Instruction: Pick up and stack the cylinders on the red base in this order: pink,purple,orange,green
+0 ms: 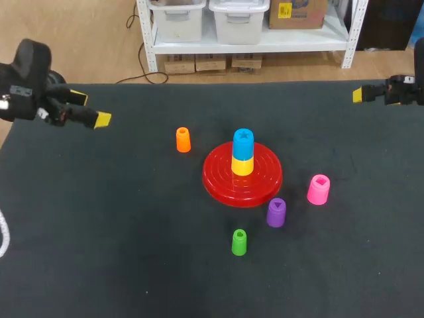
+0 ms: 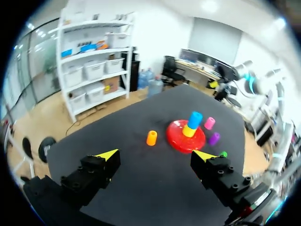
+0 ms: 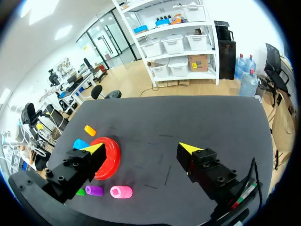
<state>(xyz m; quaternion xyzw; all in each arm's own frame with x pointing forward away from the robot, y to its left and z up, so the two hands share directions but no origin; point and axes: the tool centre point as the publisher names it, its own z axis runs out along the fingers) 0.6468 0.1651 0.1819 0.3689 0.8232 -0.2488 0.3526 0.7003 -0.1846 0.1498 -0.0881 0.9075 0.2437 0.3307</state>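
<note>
The red base (image 1: 218,179) lies mid-table with a yellow cylinder (image 1: 242,166) and a blue one (image 1: 243,141) stacked on its peg. Around it stand the orange cylinder (image 1: 183,140) to the far left, the pink (image 1: 318,189) to the right, and the purple (image 1: 276,212) and green (image 1: 239,242) in front. My left gripper (image 1: 91,109) hovers open at the far left, well away from all of them. My right gripper (image 1: 361,95) hangs open at the far right edge. Ahead of the left gripper (image 2: 155,155) lie the orange cylinder (image 2: 151,138) and base (image 2: 181,143). The right gripper (image 3: 141,148) holds nothing; the pink cylinder (image 3: 121,191) and base (image 3: 109,162) lie to its side.
The table (image 1: 99,232) has a dark cloth over it. A white cord (image 1: 3,240) curls in at its left edge. Wide bare cloth lies between each gripper and the cluster of cylinders.
</note>
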